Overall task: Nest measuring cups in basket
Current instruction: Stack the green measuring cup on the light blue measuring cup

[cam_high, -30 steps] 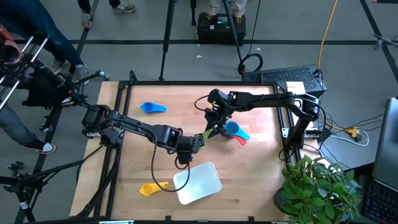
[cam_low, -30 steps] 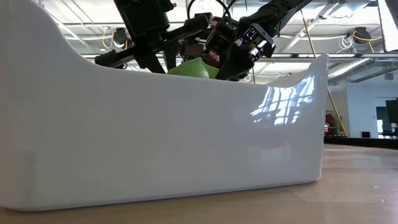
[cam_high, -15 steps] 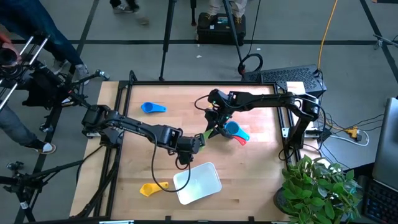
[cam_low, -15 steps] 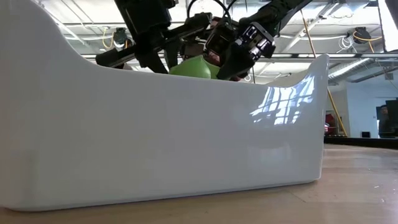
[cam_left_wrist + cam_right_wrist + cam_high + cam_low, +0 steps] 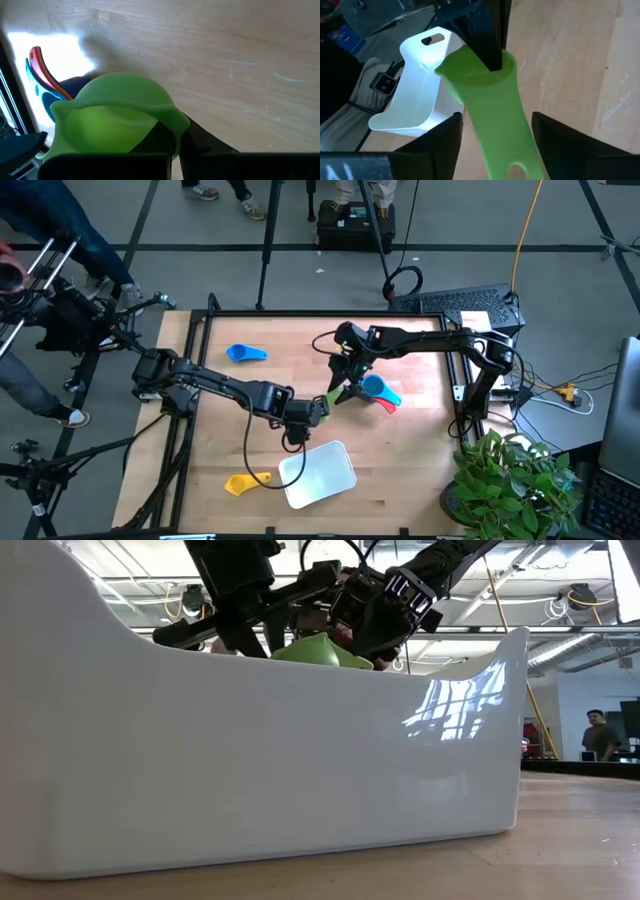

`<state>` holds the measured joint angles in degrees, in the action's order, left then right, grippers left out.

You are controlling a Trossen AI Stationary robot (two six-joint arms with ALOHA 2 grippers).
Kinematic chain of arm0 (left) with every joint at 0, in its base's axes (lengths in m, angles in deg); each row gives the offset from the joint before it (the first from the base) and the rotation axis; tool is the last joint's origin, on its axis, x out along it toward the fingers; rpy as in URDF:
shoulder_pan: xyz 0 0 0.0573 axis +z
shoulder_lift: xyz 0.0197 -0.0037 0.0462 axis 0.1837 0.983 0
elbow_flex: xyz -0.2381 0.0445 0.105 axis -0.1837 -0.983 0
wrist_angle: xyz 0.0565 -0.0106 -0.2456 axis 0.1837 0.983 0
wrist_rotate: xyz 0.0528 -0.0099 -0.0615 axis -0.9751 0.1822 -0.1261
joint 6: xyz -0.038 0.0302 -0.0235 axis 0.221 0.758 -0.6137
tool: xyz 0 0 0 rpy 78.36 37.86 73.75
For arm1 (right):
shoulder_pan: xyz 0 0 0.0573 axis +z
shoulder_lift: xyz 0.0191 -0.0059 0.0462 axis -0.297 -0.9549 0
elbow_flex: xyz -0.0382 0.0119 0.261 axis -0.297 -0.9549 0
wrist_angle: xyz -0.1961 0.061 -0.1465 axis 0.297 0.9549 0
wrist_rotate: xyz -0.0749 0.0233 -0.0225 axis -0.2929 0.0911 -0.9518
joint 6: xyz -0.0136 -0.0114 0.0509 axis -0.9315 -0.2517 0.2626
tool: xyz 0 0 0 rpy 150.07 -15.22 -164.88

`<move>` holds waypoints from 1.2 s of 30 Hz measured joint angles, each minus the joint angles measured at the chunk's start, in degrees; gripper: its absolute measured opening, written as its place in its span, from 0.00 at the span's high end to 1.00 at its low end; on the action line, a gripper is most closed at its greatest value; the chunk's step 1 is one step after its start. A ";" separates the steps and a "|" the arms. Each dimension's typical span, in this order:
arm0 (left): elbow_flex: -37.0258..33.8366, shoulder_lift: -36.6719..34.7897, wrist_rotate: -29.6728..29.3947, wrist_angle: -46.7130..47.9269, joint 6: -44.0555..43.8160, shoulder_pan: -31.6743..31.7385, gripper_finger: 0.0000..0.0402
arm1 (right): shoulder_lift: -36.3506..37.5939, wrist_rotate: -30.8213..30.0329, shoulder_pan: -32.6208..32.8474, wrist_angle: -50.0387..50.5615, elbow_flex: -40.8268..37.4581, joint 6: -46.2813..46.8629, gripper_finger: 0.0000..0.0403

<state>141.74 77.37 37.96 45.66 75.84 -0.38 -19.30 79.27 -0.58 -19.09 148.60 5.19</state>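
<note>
While the green measuring cup (image 5: 328, 400) passes between arms: hand-over near tabletop (image 5: 290, 375) centre.

Left claw (image 5: 318, 409), pinching the cup's bowl rim, holds it aloft with the handle at 1 o'clock, offered to the partner arm. Right claw (image 5: 340, 392), spread either side of that handle, not gripping; likely about to close on it and take the cup. Basket (image 5: 318, 473) at 6 o'clock of the cup, near, seemingly empty. Light blue cup (image 5: 374, 388) stacked with red cup (image 5: 386, 406) at 3 o'clock, pre-nested. Blue cup (image 5: 244, 354) at 10 o'clock; yellow cup (image 5: 240, 483) at 7 o'clock, both awaiting collection.
</note>
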 joint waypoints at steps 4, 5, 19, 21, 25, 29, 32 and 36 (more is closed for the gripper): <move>0.00 0.00 0.01 0.07 -0.02 0.00 0.98 | 0.00 -0.01 0.10 -0.99 0.00 -0.38 0.55; 0.00 0.00 0.00 0.12 0.06 -0.03 0.98 | 0.00 0.23 0.10 -0.93 0.00 -0.92 0.59; -0.02 0.02 -0.20 -0.40 -0.82 0.02 0.98 | 0.00 -1.85 0.12 1.20 0.04 -0.46 0.49; -0.02 0.02 -0.54 -0.69 -0.94 0.04 0.98 | -0.03 -3.19 0.07 1.49 0.04 0.02 0.43; -0.02 0.02 -0.57 -0.68 -0.68 0.04 0.98 | -0.04 -3.35 0.10 1.25 0.04 -0.01 0.44; -0.02 0.02 -0.45 -0.57 -0.56 0.02 0.98 | -0.04 -3.14 0.12 1.35 0.04 -0.88 0.58; -0.02 0.02 -0.35 -0.41 -0.23 0.02 0.98 | -0.04 -2.43 0.12 1.56 0.00 -3.09 0.72; -0.02 -0.02 -0.15 -0.64 -1.26 -0.03 0.98 | -0.04 -1.70 0.14 1.53 -0.01 -4.23 0.73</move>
<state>141.71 77.35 37.81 45.03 74.58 -0.41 -19.34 77.57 -0.44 -17.56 148.60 0.96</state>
